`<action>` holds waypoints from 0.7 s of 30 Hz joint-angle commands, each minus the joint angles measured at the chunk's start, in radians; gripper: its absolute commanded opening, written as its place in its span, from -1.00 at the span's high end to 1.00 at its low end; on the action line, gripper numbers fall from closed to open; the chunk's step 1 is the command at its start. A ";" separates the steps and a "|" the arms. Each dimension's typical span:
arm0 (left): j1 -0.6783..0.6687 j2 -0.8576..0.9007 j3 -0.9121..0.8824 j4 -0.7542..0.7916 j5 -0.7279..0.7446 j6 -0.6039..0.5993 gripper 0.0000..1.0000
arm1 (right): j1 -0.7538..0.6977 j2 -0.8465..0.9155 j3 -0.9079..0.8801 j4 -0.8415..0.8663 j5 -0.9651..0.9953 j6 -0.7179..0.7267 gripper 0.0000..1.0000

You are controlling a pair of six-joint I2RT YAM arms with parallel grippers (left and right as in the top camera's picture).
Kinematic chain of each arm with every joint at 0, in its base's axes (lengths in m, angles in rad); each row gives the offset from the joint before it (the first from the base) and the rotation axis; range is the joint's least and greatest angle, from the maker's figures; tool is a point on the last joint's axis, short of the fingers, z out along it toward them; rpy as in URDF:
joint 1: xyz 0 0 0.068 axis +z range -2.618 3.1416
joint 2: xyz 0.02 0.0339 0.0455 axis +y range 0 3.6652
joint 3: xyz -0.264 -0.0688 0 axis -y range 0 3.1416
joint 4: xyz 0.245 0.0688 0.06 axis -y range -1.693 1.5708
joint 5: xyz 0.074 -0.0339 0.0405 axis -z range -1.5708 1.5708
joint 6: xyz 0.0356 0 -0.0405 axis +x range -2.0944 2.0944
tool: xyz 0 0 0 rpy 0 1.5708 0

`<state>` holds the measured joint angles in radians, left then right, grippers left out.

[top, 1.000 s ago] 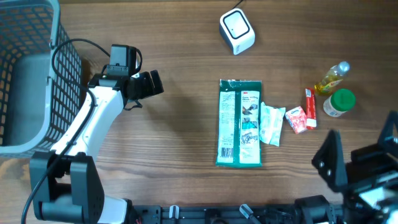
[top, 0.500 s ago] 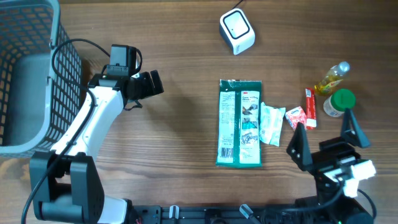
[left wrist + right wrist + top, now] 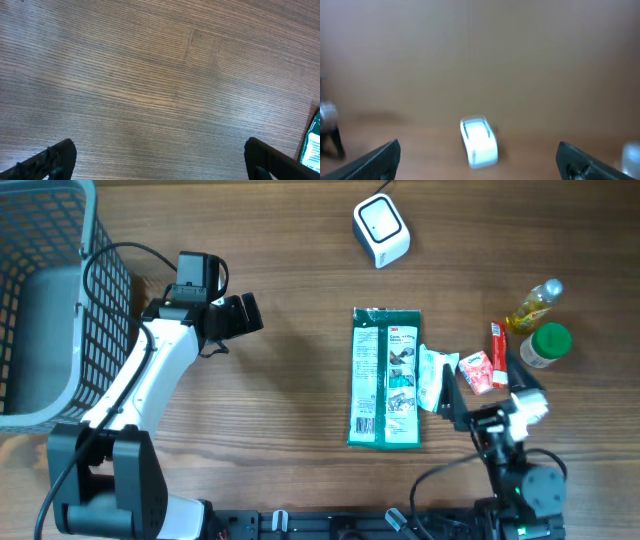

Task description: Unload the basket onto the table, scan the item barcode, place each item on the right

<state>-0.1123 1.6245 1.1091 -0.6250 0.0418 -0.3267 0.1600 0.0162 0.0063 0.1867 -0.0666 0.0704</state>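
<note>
A white barcode scanner (image 3: 381,230) stands at the table's far middle; the blurred right wrist view shows the scanner (image 3: 479,141) ahead, between the fingers' lines. A green flat package (image 3: 387,376) with printed labels lies mid-table, its edge (image 3: 312,145) at the right of the left wrist view. My left gripper (image 3: 245,315) hangs open over bare wood to the package's left, nothing between its fingers (image 3: 50,160). My right gripper (image 3: 485,385) is open, raised over the small sachets right of the package, holding nothing.
A white sachet (image 3: 437,379), a red sachet (image 3: 476,370), a red stick pack (image 3: 498,352), a yellow bottle (image 3: 533,305) and a green-lidded jar (image 3: 546,345) cluster at the right. A grey wire basket (image 3: 40,300) fills the far left.
My right arm has swung from the lower right corner leftward and now points up the table over the sachets. The left arm and all items have stayed put.
</note>
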 commanded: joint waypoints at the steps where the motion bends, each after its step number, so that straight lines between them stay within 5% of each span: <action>1: 0.004 -0.002 0.007 0.004 -0.013 0.005 -1.00 | -0.007 -0.013 -0.001 -0.129 0.019 0.008 -1.00; 21: 0.004 -0.002 0.007 0.004 -0.013 0.005 -1.00 | -0.007 -0.013 -0.001 -0.185 0.016 -0.071 -1.00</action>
<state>-0.1123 1.6245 1.1091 -0.6247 0.0414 -0.3271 0.1600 0.0147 0.0059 -0.0013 -0.0624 0.0425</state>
